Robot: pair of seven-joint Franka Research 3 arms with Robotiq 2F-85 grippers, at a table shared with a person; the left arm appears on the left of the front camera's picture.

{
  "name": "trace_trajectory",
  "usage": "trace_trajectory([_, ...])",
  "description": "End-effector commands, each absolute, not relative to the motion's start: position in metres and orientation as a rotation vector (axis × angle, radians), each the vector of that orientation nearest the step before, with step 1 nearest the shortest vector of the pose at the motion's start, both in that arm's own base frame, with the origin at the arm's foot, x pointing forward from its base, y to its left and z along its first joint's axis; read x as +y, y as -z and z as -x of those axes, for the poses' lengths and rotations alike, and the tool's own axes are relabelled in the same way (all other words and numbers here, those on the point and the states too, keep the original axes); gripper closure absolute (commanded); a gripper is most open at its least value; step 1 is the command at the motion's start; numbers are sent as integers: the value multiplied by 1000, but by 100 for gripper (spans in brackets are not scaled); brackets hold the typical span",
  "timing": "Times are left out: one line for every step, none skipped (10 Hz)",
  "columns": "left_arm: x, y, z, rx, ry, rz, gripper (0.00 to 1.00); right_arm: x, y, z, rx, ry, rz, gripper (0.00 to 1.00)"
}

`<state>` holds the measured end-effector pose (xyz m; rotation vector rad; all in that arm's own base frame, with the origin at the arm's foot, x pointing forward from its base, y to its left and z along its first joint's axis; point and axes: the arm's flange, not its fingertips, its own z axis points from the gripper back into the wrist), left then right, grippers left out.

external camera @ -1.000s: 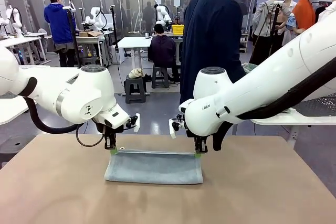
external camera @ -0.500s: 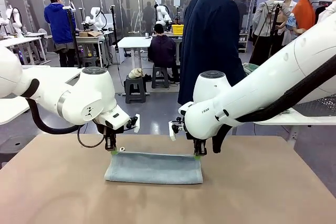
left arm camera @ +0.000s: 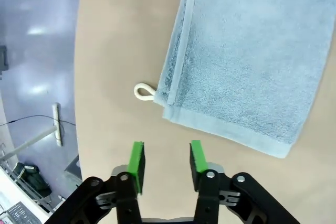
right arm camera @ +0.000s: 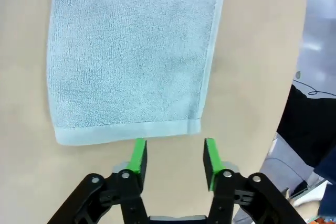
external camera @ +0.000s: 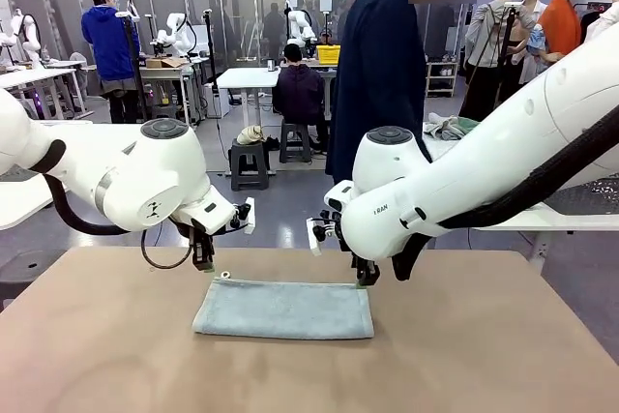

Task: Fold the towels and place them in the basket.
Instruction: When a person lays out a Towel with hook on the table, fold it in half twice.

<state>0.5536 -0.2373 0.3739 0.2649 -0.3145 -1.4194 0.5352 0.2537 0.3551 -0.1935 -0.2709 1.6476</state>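
Flat rectangular blue-grey terry towel [external camera: 283, 309]

Pointing down: left gripper [left arm camera: 167, 156] jaws parted, right gripper [right arm camera: 173, 153] likewise (seemingly hovering, empty).

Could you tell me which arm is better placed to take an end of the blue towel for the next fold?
The right, probably. The right gripper hangs open and low, jaws square to the towel end edge just ahead. The left gripper, also open, sits higher, skewed to its corner by the loop.
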Motion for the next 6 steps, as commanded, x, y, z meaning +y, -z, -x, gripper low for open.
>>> trace_trajectory([-221,-398,-528,-313,1456,-191,16,250,-383,-507,-254,-1566,174,14])
trace_trajectory([-212,-421,-516,-285,1480,-144,16,248,-406,-490,-242,-1519,143,14])
trace_trajectory([-204,-442,-505,-260,1499,-109,16,246,-434,-469,-224,-1423,98,14])
trace_trajectory([-195,-470,-486,-255,1532,-48,16,245,-454,-452,-222,-1358,72,14])
trace_trajectory([-185,-493,-473,-268,1543,12,16,244,-476,-432,-224,-1274,41,14])
trace_trajectory([-169,-514,-465,-317,1532,101,16,242,-494,-413,-219,-1190,19,14])
